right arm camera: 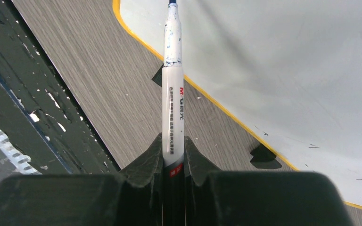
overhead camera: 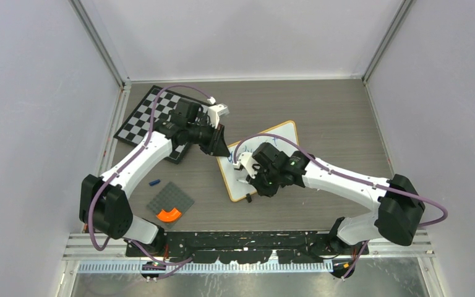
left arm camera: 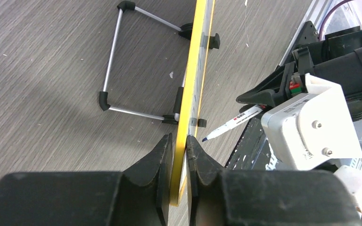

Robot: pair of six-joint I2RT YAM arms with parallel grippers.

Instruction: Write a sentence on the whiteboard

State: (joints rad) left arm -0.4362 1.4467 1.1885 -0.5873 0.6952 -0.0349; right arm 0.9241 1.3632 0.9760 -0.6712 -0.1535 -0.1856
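The whiteboard [overhead camera: 282, 133] sits mid-table, propped at a tilt on a wire stand [left arm camera: 111, 61] behind it, with its writing face towards my right arm. A few faint blue strokes show on it, so I judge the writing has begun and is far from finished. My left gripper [left arm camera: 179, 141] is clenched on the board's wooden frame at the corner nearest that arm, one finger on each side of the edge. My right gripper [right arm camera: 173, 147] is clamped on the marker [right arm camera: 173, 94] near its rear end, with the uncapped tip pointing at the board close to its lower frame. I can't tell whether the tip touches the surface. To write well I'd press only lightly, because the board rests on a thin stand and could rock. I'd make small strokes from the wrist and let the left grip take the push. The left arm reaches in from the chessboard [overhead camera: 143, 115] side. The right forearm lies low across the board's near edge, wrist turned in.
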